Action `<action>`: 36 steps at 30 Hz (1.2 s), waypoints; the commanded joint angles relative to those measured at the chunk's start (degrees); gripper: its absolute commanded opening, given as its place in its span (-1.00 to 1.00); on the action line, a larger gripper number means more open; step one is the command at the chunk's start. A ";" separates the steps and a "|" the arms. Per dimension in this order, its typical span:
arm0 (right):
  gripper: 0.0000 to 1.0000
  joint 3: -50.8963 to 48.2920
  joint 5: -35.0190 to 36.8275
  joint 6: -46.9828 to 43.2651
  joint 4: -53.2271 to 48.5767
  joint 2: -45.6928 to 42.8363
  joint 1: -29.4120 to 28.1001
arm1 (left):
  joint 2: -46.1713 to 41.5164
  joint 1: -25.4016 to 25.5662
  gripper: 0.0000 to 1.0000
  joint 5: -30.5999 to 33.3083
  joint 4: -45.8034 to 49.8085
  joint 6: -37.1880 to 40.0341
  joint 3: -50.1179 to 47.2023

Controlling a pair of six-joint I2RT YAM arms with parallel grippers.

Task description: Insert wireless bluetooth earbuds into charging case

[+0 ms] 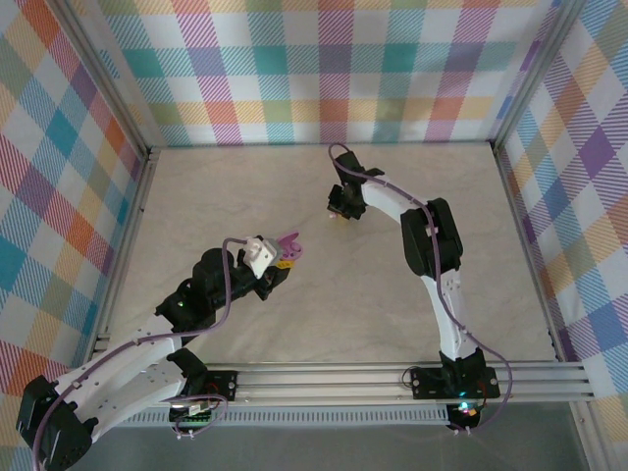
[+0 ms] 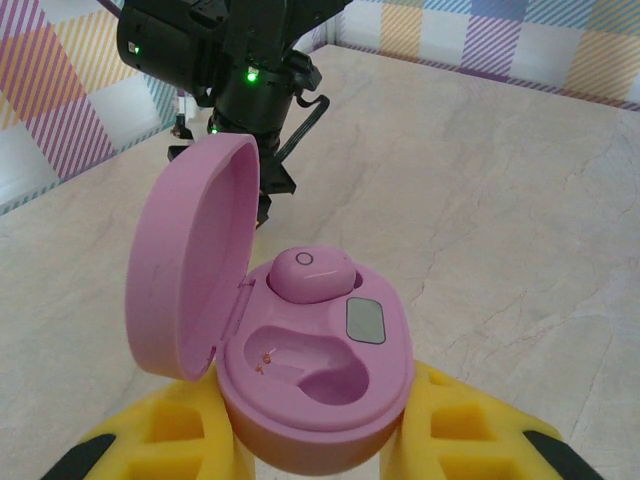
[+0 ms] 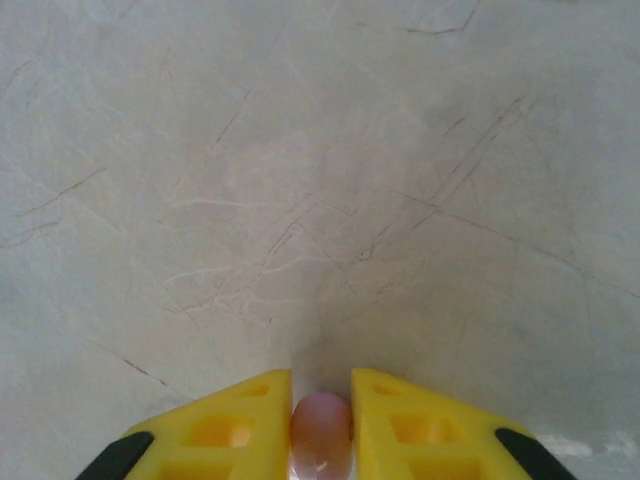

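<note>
purple earbud (image 3: pixel 321 432), marbled tabletop (image 3: pixel 300 180), plaid walls (image 1: pixel 334 69)

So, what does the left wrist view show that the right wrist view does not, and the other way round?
Left wrist view: the left tool holds the open pink case, one pink earbud seated, the second socket empty, the right arm behind. Right wrist view: the right tool closed on a loose pinkish bud. Both: yellow fingers and the marble table.
</note>
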State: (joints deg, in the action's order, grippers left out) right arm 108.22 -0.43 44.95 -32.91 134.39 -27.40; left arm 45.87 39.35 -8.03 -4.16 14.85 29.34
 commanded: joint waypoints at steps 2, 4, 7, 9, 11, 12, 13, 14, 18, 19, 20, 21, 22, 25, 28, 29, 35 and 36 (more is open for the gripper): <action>-0.66 1.84 -0.45 -3.52 -2.97 1.41 -0.81 | -0.56 0.20 -1.00 -0.71 -0.10 0.84 -0.36; -0.75 2.80 -0.61 -5.25 -3.84 1.08 -0.90 | -0.35 0.19 -1.00 -0.83 -0.08 0.78 -0.35; -0.85 3.56 -0.26 -8.18 -4.90 -0.59 -0.99 | 0.00 0.20 -1.00 -0.80 -0.38 0.75 -0.50; -0.86 4.01 0.63 -10.24 -5.94 -2.18 -0.99 | 0.49 0.20 -1.00 -0.91 -0.84 0.60 -0.56; -0.87 4.37 1.57 -12.13 -7.04 -3.75 -0.99 | 1.17 0.15 -1.00 -1.04 -1.31 0.29 -0.52; -0.87 4.51 1.92 -13.15 -7.53 -4.56 -0.99 | 1.63 0.20 -1.00 -1.14 -1.65 0.12 -0.51; -0.87 4.46 2.08 -13.98 -8.05 -5.34 -0.99 | 1.99 0.20 -1.00 -1.31 -2.00 -0.04 -0.43; -0.88 4.44 2.12 -14.83 -8.75 -6.25 -0.97 | 2.39 0.20 -1.00 -1.37 -2.29 -0.23 -0.42; -0.89 1.17 2.17 -17.70 -10.79 -12.41 -1.07 | 4.14 0.20 -1.00 -2.04 -5.08 -1.48 -0.84; -0.89 -0.74 2.57 -18.19 -10.63 -14.63 -1.03 | 4.75 0.19 -1.00 -2.34 -6.28 -1.83 -1.10; -0.89 -3.27 3.01 -18.64 -10.15 -17.34 -1.07 | 5.37 0.15 -1.00 -2.83 -7.72 -2.03 -1.42; -0.90 -5.70 3.37 -19.04 -9.70 -20.35 -1.08 | 6.34 0.20 -1.00 -3.44 -9.22 -2.28 -1.61; -0.90 -7.47 3.46 -19.38 -9.63 -22.71 -1.08 | 7.18 0.20 -1.00 -3.81 -10.65 -2.45 -1.73; -0.90 -11.93 3.76 -20.31 -10.86 -30.31 -1.25 | 10.98 0.20 -1.00 -4.99 -15.02 -3.03 -1.36; -0.95 -15.18 3.88 -21.08 -12.62 -37.70 -2.23 | 15.51 0.35 -1.00 -6.39 -17.04 -3.85 1.30; -0.96 -16.14 3.99 -21.28 -13.15 -40.00 -2.92 | 17.03 0.50 -1.00 -6.92 -17.55 -4.12 2.52; -0.95 -17.65 4.58 -20.46 -17.71 -49.90 -9.73 | 24.33 1.59 -1.00 -7.60 -22.19 -4.48 8.01; -0.95 -18.47 4.64 -19.66 -17.64 -51.33 -10.98 | 25.26 1.70 -1.00 -7.76 -22.98 -4.57 8.54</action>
State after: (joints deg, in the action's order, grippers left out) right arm 91.57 3.92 24.80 -47.05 85.67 -35.79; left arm 69.80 39.90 -14.04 -20.75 11.18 35.05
